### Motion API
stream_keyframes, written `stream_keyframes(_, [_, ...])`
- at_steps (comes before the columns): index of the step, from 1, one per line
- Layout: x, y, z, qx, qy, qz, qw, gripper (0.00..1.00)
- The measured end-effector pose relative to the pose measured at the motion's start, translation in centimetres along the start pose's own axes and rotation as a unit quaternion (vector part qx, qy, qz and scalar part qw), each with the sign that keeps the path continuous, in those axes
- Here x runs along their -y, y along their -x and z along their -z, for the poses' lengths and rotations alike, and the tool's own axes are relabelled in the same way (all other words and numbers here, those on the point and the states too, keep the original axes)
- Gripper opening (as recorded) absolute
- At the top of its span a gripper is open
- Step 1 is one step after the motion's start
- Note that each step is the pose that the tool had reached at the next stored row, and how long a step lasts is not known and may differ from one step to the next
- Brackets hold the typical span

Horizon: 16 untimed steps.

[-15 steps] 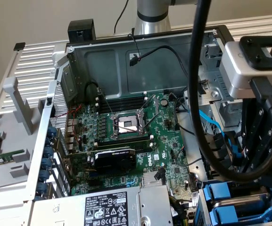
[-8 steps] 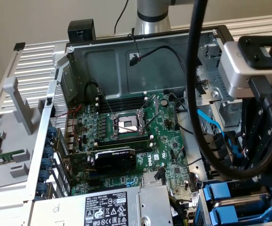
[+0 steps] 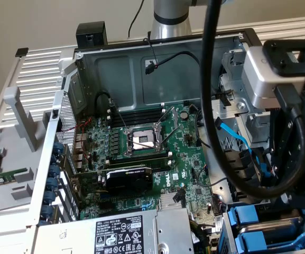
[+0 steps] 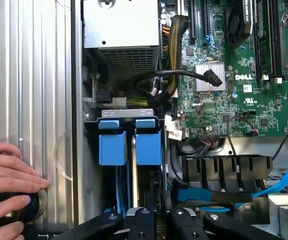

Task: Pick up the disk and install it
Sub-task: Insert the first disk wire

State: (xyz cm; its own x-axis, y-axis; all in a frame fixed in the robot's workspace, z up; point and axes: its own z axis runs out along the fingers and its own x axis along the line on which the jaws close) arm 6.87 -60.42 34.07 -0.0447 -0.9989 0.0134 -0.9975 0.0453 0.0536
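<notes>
Grey ribbed metal bench [image 3: 36, 69], open computer case [image 3: 120, 69], end effector [image 4: 156, 222] by blue-framed disk [image 4: 147, 145], grip unclear

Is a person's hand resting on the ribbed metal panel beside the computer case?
Yes, the hand lies on the ribbed metal panel, fingers touching a round black object.

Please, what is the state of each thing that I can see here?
Computer case: open, interior exposed.
CPU socket: levers raised.
Graphics card: installed.
Blue drive carriers: two, standing side by side in the drive bay.
Black cable: its plug hangs free.
Hand: resting on a round dark object.
</notes>
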Motion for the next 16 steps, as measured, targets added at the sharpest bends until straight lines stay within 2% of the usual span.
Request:
stream_keyframes(9, [-0.07, 0.00, -0.06, -0.0005, -0.0018, 0.000, 1.0000, 0.17])
stream_keyframes(16, [-0.18, 0.03, -0.12, -0.0042, -0.0046, 0.000, 1.0000, 0.17])
